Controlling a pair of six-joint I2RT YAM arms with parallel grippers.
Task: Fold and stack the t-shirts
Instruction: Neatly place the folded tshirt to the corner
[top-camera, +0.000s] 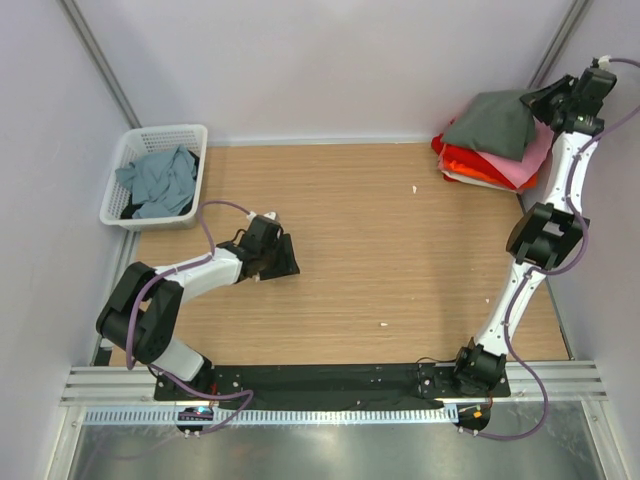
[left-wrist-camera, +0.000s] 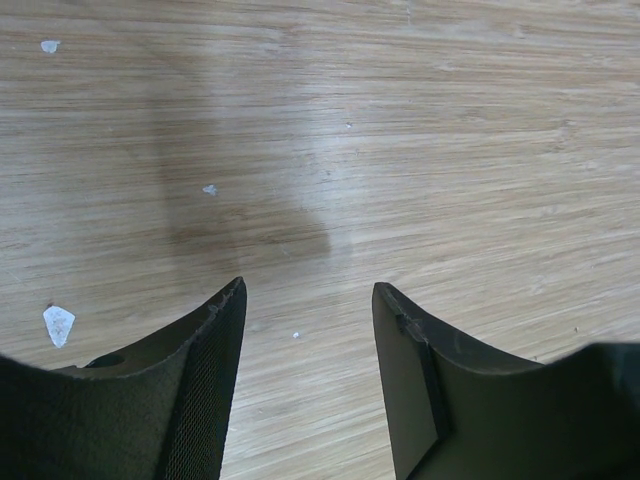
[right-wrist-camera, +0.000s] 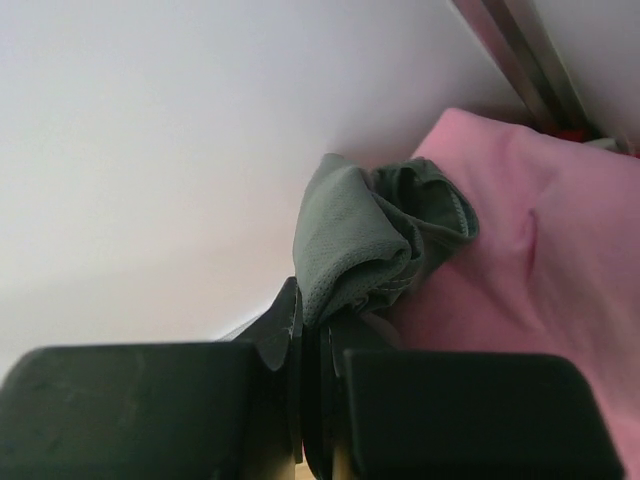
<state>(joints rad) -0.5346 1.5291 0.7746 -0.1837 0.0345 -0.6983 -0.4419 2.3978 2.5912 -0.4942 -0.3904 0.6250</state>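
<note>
Right gripper (right-wrist-camera: 310, 322) is clamped on a bunched edge of the soft grey-green cloth t-shirt (right-wrist-camera: 360, 240). Backing off unreleased could drag it off the pink cloth t-shirt (right-wrist-camera: 520, 250) beneath. Left gripper (left-wrist-camera: 310, 300) is half-open, empty.

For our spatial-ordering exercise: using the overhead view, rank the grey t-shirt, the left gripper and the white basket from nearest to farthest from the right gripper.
1. Grey t-shirt: far right corner, pinched by the right gripper.
2. Left gripper: on the table, left of centre, jaws open.
3. White basket: far left corner.
</note>
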